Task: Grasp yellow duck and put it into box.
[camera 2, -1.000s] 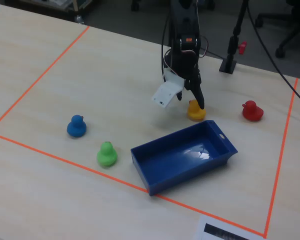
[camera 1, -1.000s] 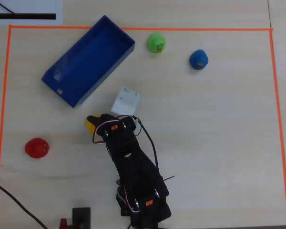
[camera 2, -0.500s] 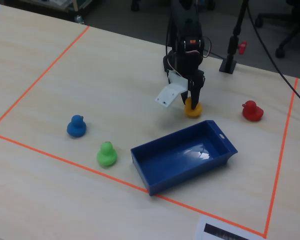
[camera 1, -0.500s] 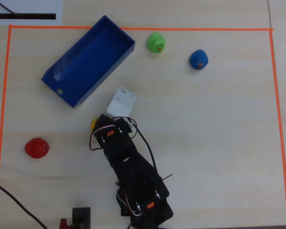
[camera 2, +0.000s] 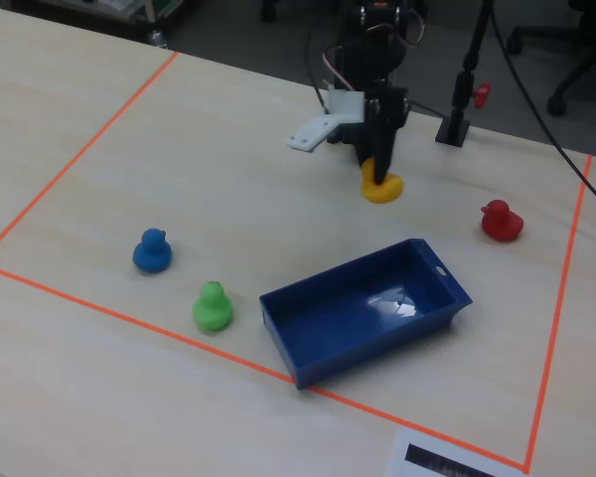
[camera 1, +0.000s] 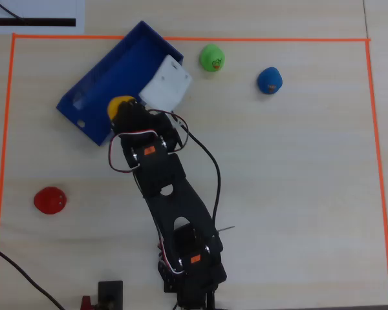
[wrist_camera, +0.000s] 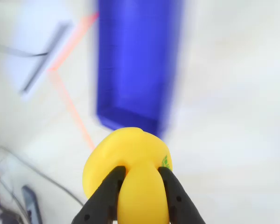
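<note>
The yellow duck [wrist_camera: 130,154] is pinched between my gripper's [wrist_camera: 140,171] two black fingers [wrist_camera: 105,196], which are shut on it. In the overhead view the duck [camera 1: 119,105] and gripper [camera 1: 125,111] appear over the near long wall of the dark-blue box [camera 1: 97,74]. In the fixed view the duck [camera 2: 381,187] hangs under the gripper [camera 2: 381,177], behind the box [camera 2: 323,343] and apart from it. The wrist view is blurred, with the box [wrist_camera: 135,60] ahead of the duck. The box looks empty.
A green duck [camera 1: 212,58] and a blue duck [camera 1: 269,80] sit right of the box in the overhead view. A red duck [camera 1: 50,200] sits at lower left. Orange tape [camera 1: 194,39] frames the table. Cables and a paper sheet [camera 1: 32,13] lie at the edges.
</note>
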